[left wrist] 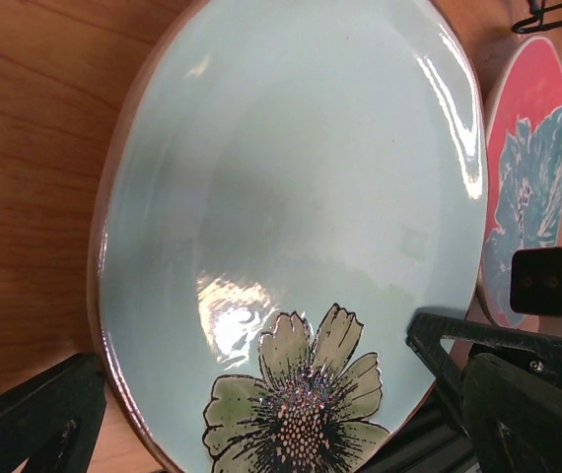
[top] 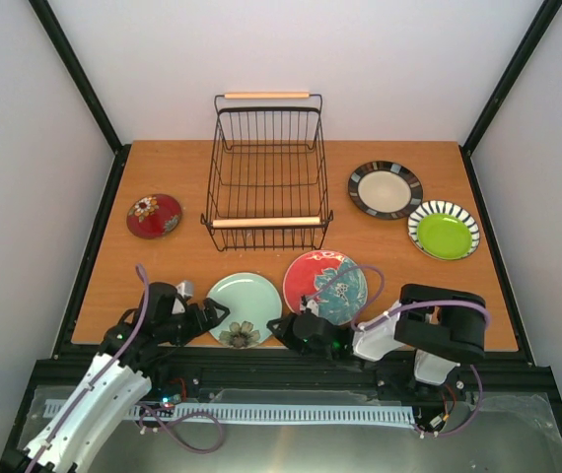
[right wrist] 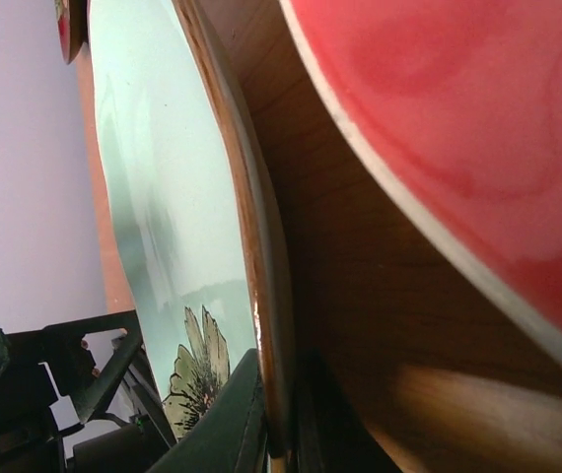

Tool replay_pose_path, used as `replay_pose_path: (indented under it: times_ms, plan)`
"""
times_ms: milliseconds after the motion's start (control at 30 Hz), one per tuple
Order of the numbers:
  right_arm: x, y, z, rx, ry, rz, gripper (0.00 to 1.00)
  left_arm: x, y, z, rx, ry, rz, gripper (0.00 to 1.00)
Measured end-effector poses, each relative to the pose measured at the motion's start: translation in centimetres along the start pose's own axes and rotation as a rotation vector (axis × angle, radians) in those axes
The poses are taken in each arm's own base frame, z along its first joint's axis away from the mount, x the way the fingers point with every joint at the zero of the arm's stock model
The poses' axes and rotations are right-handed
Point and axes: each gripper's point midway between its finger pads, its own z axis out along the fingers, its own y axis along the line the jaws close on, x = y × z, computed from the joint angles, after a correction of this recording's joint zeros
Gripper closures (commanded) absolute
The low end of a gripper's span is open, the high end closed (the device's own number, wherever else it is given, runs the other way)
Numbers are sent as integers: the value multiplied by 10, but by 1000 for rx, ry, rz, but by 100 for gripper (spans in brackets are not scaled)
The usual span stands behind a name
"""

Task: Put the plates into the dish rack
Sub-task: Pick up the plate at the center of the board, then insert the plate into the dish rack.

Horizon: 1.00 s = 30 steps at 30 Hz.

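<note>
The dish rack [top: 266, 172] stands at the middle of the desk's [top: 163, 168] far edge, its 2 wooden handles running left to right. 5 plates are in view, all outside it.

The mint green plate [top: 245, 308], with a flower painted on its near part, is at the near edge, just left of the middle. The right jaws are clamped on its near-right rim: the wrist view shows the rim edge-on, passing between the 2 fingers [right wrist: 227, 434]. The left jaws stand wide apart at the plate's left side, their tips flanking the flower, holding nothing. I cannot tell whether the plate is flat on the desk or tipped.

The red plate with teal flower [top: 325, 286] lies just beside it on the right. The small dark red floral plate [top: 154, 215] is near the left edge. The black-rimmed cream plate [top: 386, 189] and the lime green plate with striped rim [top: 444, 230] lie close together toward the far right corner.
</note>
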Motion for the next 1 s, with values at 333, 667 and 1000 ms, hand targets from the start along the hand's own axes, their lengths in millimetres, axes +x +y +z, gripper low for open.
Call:
replay_pose_path:
  times_ms: [333, 667, 1000]
  plan:
    - [-15, 5, -25, 50, 5, -90, 97, -4, -13, -18, 28, -36, -5, 0]
    - [-38, 20, -61, 50, -37, -142, 97, -9, -30, -33, 55, -52, 8, 1]
    - [-34, 33, -76, 31, 7, -153, 97, -7, -45, -37, 133, -44, 35, 5]
